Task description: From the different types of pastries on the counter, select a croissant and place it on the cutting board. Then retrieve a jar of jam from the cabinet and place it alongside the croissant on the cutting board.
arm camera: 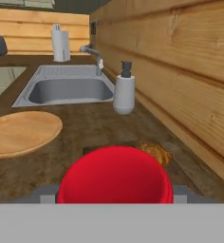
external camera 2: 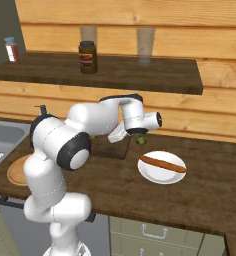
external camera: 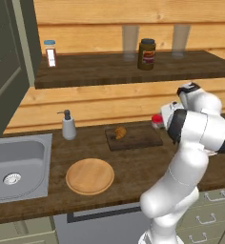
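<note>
My gripper (external camera: 160, 120) is shut on the jar of jam (arm camera: 115, 178), whose red top fills the bottom of the hand view between the grey fingers (arm camera: 43, 193). The jar (external camera: 156, 119) hangs at the right end of the dark cutting board (external camera: 138, 139); I cannot tell whether it touches the board. The golden-brown croissant (external camera: 120, 132) lies on the board's left half, and in the hand view the croissant (arm camera: 156, 153) sits just beyond the jar. From the right, the jar (external camera 2: 140, 140) is mostly hidden behind the arm. The stick-shaped pastry (external camera 2: 162, 164) lies on a white plate (external camera 2: 150, 175).
A round light-wood plate (external camera: 90, 176) lies in front of the board. A soap dispenser (external camera: 68, 125) and the sink (external camera: 14, 167) are to the left. The shelf above holds a dark black-lidded jar (external camera: 147, 54), a blue-capped bottle (external camera: 50, 53) and two glasses (external camera: 130, 40).
</note>
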